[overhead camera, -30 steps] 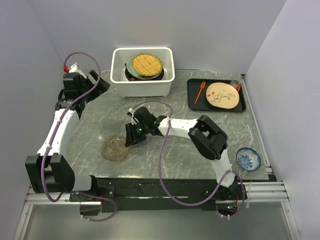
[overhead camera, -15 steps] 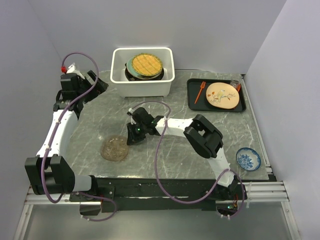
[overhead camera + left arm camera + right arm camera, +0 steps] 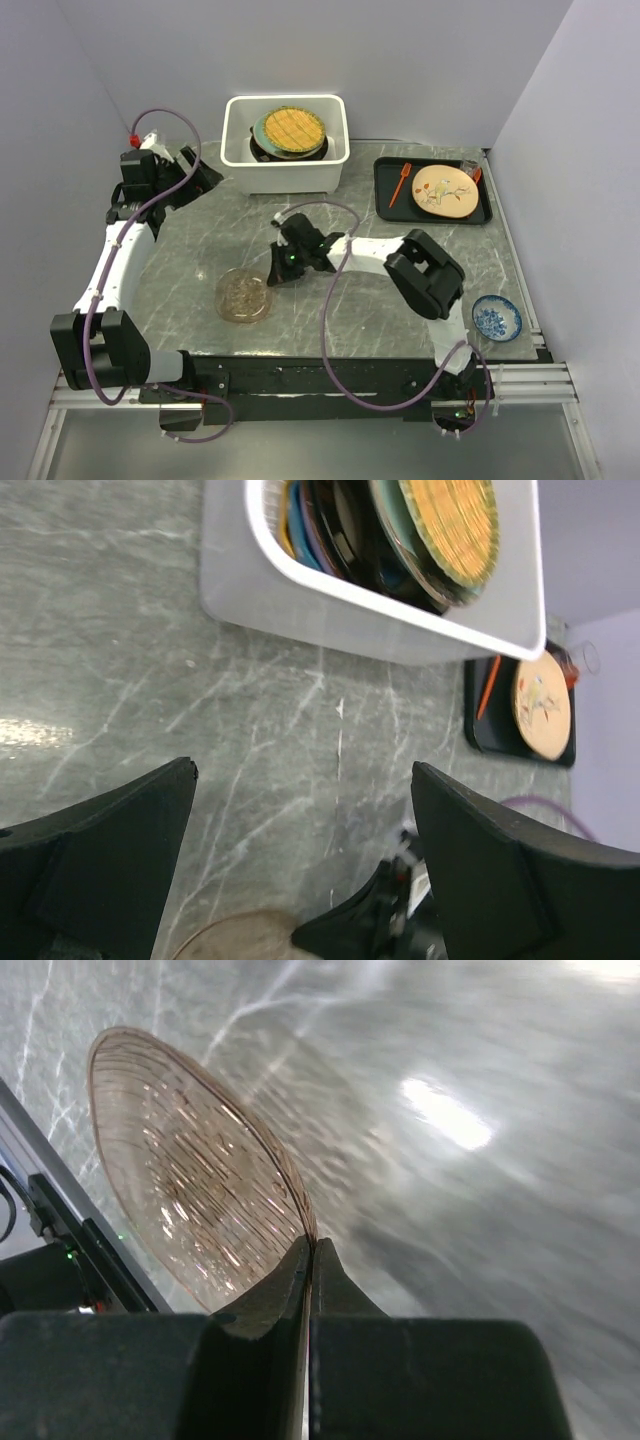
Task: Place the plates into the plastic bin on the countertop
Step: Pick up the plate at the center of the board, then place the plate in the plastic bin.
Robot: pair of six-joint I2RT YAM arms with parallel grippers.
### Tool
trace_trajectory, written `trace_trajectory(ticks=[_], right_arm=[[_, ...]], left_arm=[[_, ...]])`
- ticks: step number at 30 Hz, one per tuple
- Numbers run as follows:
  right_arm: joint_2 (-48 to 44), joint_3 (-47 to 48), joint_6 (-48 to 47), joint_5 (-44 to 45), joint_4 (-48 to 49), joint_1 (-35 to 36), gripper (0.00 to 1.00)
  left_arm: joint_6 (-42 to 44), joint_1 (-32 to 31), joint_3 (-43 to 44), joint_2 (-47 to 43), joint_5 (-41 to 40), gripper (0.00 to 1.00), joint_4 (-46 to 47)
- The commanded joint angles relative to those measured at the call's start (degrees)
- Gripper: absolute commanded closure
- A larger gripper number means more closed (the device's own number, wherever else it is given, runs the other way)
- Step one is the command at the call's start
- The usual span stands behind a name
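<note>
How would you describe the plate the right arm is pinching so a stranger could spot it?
Start at the white bin at the back of the grey marble table, then come toward the near edge, left of centre. The amber glass plate is there alone, its rim pinched by the right gripper. It is the only see-through plate, ribbed and brownish.

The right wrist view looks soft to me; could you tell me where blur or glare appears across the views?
Right wrist: the countertop is smeared by blur with a bright glare spot, while the amber glass plate is sharp. Left wrist: a pale glare patch at left; the plastic bin is crisp. Top external: evenly lit, sharp.
</note>
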Motion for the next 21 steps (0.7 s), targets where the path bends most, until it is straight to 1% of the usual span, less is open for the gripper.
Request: trace_trajectory(ticks=[1, 5, 6, 11, 12, 16, 21], right_arm=[[-7.1, -3.3, 0.5, 1.2, 4.6, -3.2, 1.00], [-11.5, -6.3, 0.9, 2.1, 5.9, -5.0, 1.00], [-12.3, -7.4, 1.2, 2.3, 6.3, -5.2, 1.00], [-18.6, -9.0, 0.9, 3.8, 5.7, -7.6, 1.00], [-19.4, -9.5, 0.9, 3.9, 5.5, -8.7, 1.00], [-24.4, -11.0, 0.9, 3.7, 5.6, -11.8, 1.00], [-27.8, -12.2, 0.5, 4.0, 4.9, -14.8, 1.00]], left_arm=[[2.6, 0.2, 0.8, 0.4, 7.2, 0.07, 2.5], [3.3, 0.2, 0.6, 1.4, 11.5, 0.09, 3.4], [3.5, 0.2, 0.6, 1.6, 14.1, 0.09, 3.5], [4.6, 0.1, 0.5, 4.4, 21.0, 0.12, 3.8], [5.0, 0.1, 0.6, 5.1, 23.5, 0.12, 3.4], [6.0, -1.6, 1.3, 7.4, 27.9, 0.15, 3.7], [9.9, -6.2, 2.8, 8.1, 28.0, 0.17, 1.1]])
